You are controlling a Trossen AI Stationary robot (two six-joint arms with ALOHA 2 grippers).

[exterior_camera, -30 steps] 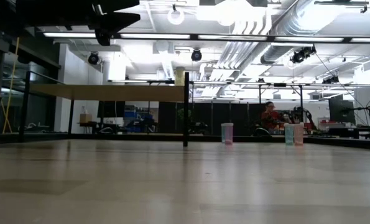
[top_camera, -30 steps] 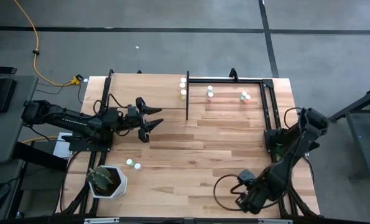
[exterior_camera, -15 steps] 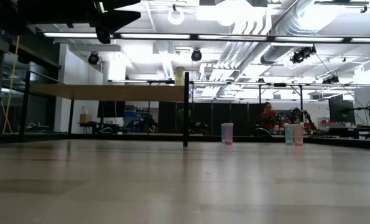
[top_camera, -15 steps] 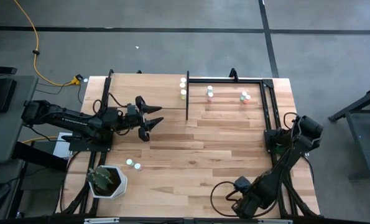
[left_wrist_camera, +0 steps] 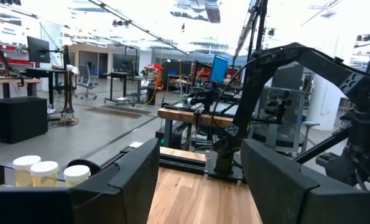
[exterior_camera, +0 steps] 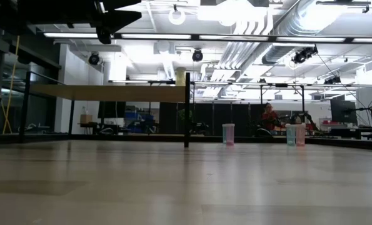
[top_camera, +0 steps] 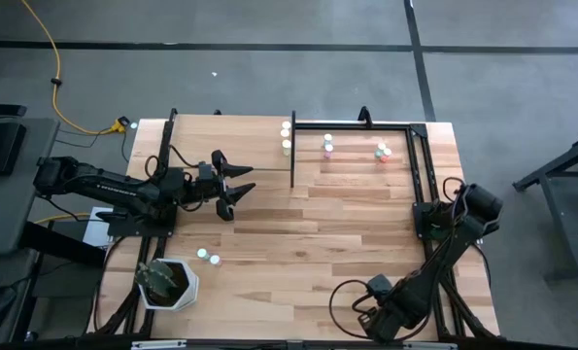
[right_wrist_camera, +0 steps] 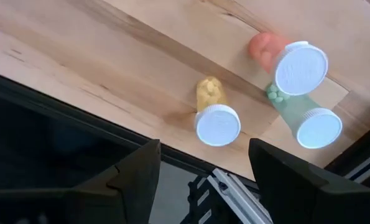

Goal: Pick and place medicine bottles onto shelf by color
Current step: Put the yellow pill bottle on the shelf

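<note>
Bottles: a few stand along the far edge beside the shelf (top_camera: pixel 357 156); two loose bottles (top_camera: pixel 207 257) stand near the left front corner of the surface (top_camera: pixel 298 233). The left gripper (top_camera: pixel 238 184), fingers spread and empty, is nearer them; they lie frontward of it, upright. The right gripper (top_camera: pixel 366 326), likewise spread, waits at the front edge.

Desk layout from overhead

The shelf (top_camera: pixel 361 156) fills the desk's (top_camera: pixel 298 233) far left part, with bottles (top_camera: pixel 327 146) along its right edge and more just past its right post. Two bottles (top_camera: pixel 207 257) stand near the front left, beside a potted plant (top_camera: pixel 166 282) at the front-left corner.
</note>
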